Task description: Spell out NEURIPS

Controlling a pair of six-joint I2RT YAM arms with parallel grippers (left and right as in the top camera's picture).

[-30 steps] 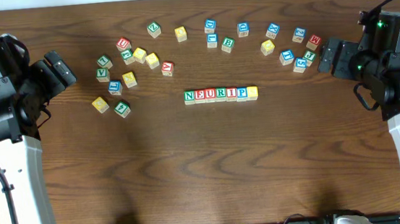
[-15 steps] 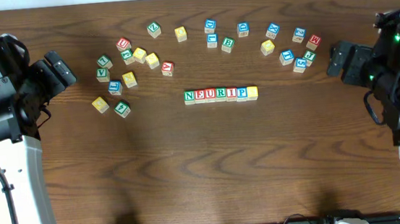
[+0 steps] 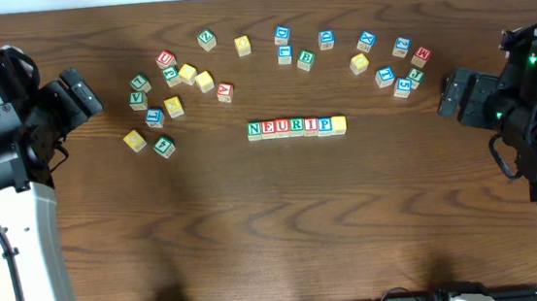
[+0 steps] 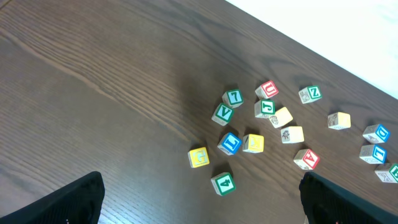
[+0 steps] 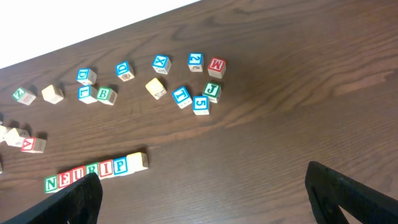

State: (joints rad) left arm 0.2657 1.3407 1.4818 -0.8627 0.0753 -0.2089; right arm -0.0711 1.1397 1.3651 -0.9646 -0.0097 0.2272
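Currently, the row of cubes [image 3: 296, 127] lies near the middle of the table [image 3: 276, 237], a little toward the far edge. Seven cubes stand side by side in one straight line, each touching its neighbour. Read from the left arm's side, the top faces show N, E, U, R, I, P in green, red and blue frames. The end cube [image 3: 338, 123] on the right arm's side shows a yellow face, and I cannot tell whether it bears a letter.

The left gripper [image 3: 80, 93] sits over the left side of the table, well apart from the row. Its jaws stand wide and hold nothing. In the left wrist view its two fingers [image 4: 74, 202] appear only at the bottom corners, with bare wood between them. The left group of loose cubes [image 3: 170, 86] lies scattered near it, between the gripper and the middle of the table.

The right gripper [image 3: 447, 91] sits over the right side of the table, also well apart from the row. Its jaws are likewise spread wide and empty, and its fingers [image 5: 348, 193] show at the lower corners of the right wrist view. The right group of loose cubes [image 3: 392, 62] lies near its tips, toward the far edge. More loose cubes lie in an arc beyond the row, none touching it.
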